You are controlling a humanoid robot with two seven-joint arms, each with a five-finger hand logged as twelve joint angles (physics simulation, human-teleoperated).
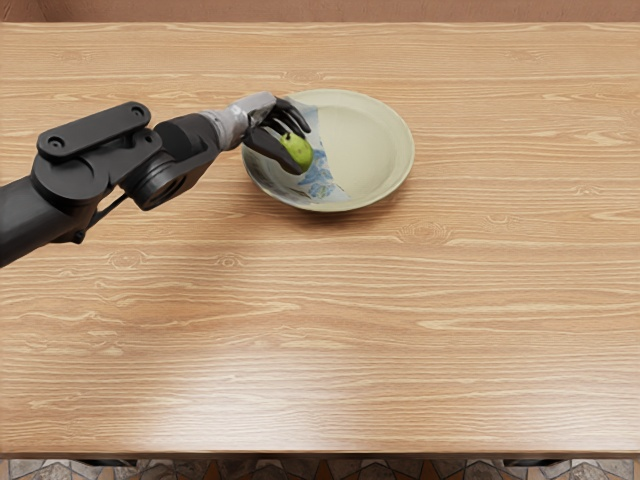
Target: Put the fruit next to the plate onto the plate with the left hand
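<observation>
**Green fruit gripped over the plate's left side**

The small yellow-green fruit [297, 150] sits inside the curled grasp of the left hand [270, 128], whose dark fingers [288, 115] wrap over its top and round its near side, closed tightly on it. Fruit and hand are over the left part of the plate [395, 125], within its rim. Whether the fruit touches the plate's surface or is held just clear of it cannot be told from this angle.

The plate is a shallow, pale cream-green dish lying in the far middle of the table [320, 330]. A blue printed pattern [322, 180] shows on its inner left slope, just beside and below the fruit and partly hidden by the hand.

The left arm [100, 170] reaches in from the left edge, its grey wrist leading to bulky black joint housings that cover the table left of the plate. The wooden tabletop spreads wide on all sides. A strip of patterned floor [320, 468] shows below the near edge.
</observation>
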